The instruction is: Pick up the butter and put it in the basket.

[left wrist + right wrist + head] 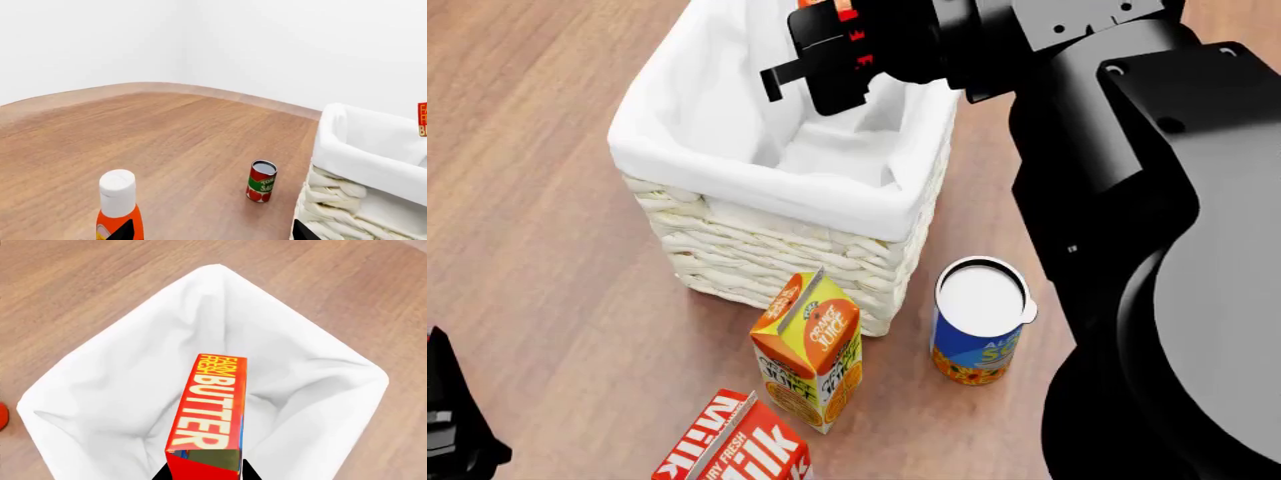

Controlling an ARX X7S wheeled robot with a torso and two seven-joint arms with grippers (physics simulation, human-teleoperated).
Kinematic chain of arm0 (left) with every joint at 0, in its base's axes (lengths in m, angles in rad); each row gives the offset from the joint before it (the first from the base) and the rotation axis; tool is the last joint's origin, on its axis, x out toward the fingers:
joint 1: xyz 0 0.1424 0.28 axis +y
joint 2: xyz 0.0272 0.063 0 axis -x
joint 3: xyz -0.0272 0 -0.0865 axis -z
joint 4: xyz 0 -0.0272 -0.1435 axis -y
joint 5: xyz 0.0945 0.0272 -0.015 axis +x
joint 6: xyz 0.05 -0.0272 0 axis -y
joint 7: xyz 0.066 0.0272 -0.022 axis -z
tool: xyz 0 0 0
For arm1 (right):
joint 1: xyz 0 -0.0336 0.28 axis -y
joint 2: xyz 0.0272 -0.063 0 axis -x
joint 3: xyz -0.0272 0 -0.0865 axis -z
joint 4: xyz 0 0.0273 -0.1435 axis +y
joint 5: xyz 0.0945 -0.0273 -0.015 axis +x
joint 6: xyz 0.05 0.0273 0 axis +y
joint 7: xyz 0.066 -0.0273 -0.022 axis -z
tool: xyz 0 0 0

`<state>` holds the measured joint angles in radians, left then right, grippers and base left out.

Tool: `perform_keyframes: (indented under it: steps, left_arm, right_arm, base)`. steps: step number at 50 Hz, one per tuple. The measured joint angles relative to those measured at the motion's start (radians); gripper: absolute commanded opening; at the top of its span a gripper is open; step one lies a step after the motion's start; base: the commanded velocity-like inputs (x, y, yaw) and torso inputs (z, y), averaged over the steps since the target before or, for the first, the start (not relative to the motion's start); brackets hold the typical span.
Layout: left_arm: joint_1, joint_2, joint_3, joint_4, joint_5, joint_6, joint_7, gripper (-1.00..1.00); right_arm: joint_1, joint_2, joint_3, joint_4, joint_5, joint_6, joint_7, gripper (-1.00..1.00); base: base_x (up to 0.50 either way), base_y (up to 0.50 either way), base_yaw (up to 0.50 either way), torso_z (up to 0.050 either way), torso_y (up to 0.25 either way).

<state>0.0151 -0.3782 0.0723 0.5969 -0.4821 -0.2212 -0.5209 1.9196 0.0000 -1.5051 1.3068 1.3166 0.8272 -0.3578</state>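
One end effector, the right [203, 471], is clamped on the butter [212, 410], gripping its near end w/ the box sticking out lengthwise past the fingertips, directly over the basket [827, 250] opening, above the white liner, not touching it. Left end effector [210, 235]: only dark finger tips show, can't tell how wide. Juice carton and blue can [980, 320] stand just beside the basket's near wall, milk carton farther out; tomato can [261, 181] near its other side.
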Motion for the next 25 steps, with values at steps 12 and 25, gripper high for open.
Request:
perform_keyframes:
  steps: [12, 25]
  left_arm:
    - [0.012, -0.006, 0.001, 0.020, -0.006, -0.008, -0.010, 1.00]
    - [0.028, -0.014, -0.001, 0.045, -0.013, -0.015, -0.022, 1.00]
  right_arm:
    - [-0.016, 0.000, 0.003, 0.000, -0.014, 0.013, -0.019, -1.00]
    - [-0.032, 0.000, 0.005, -0.002, -0.021, 0.011, -0.033, -1.00]
  base:
    - [0.00, 0.00, 0.00, 0.000, 0.001]
    - [0.00, 0.00, 0.00, 0.001, 0.001]
